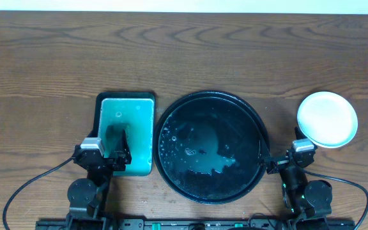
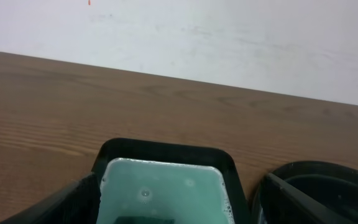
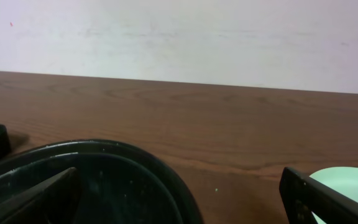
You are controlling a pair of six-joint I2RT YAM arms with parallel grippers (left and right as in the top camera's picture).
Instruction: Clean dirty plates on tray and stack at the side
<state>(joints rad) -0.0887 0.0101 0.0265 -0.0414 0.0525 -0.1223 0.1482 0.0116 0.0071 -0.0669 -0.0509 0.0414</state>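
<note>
The round black tray (image 1: 171, 121) sits at the table's front middle, wet, with no plate on it. It also shows in the left wrist view (image 2: 328, 171) and the right wrist view (image 3: 135, 155). The white plates (image 1: 328, 119) stand as one stack on the bare wood at the right, and their edge shows in the right wrist view (image 3: 353, 180). My left gripper (image 1: 110, 153) is open over the near end of the rectangular tray. My right gripper (image 1: 285, 158) is open and empty between the round tray and the plate stack.
A rectangular black-rimmed tray with a teal pad (image 1: 136, 115) lies left of the round tray, and my left gripper's dark reflection shows on it. Bare wood-grain tabletop (image 1: 184, 57) stretches behind everything to a white wall.
</note>
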